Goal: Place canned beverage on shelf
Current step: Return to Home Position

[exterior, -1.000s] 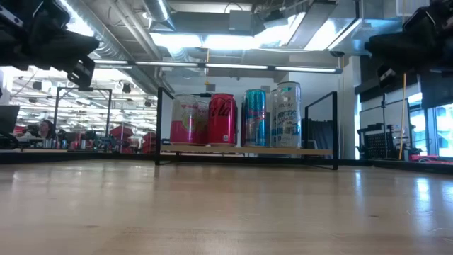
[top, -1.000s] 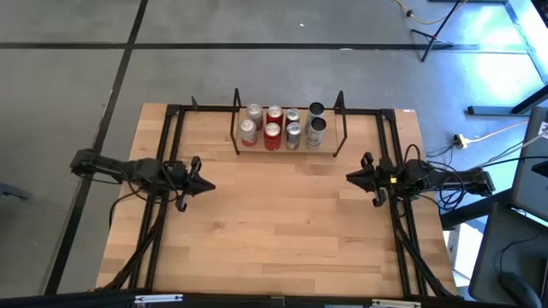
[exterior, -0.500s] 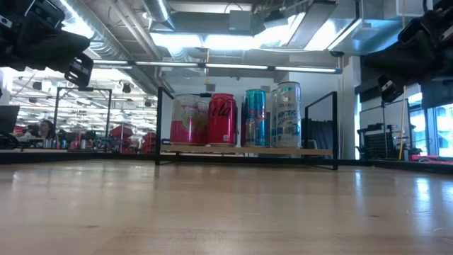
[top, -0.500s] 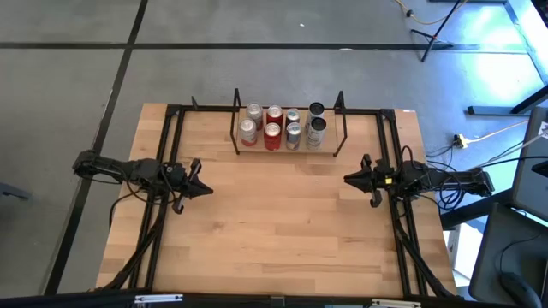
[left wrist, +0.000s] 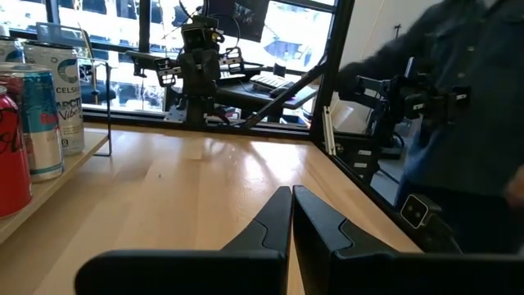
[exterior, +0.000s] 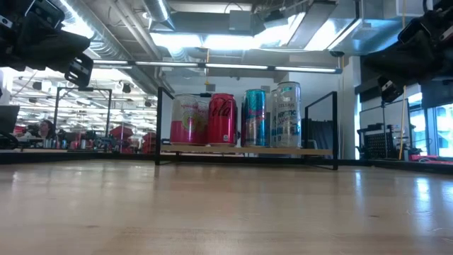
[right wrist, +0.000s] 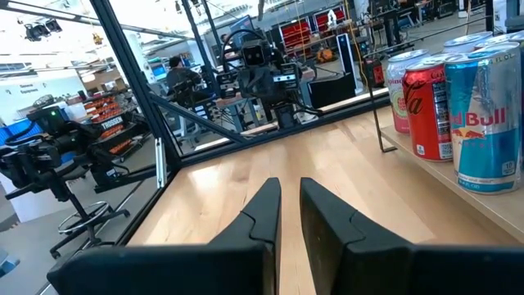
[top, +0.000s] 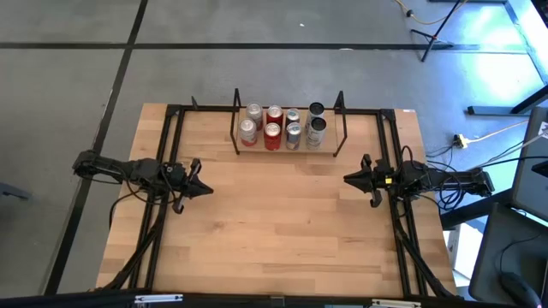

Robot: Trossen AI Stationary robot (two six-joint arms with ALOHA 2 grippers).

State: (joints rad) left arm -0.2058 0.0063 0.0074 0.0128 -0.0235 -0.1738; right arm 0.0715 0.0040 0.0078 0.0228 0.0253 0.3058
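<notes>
The wooden surface [top: 274,231] lies open between its black side rails [top: 169,162]. The shelf [top: 332,139] stands at the far edge, centred, with the cans [top: 272,130] on it in two rows. It is well apart from the left gripper [top: 201,190] and right gripper [top: 349,179], whose fingers are pressed together on nothing.

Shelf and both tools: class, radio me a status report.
Left tool, right tool shut, empty, at table sides. Eight cans upright on shelf. Nothing obstructing.
</notes>
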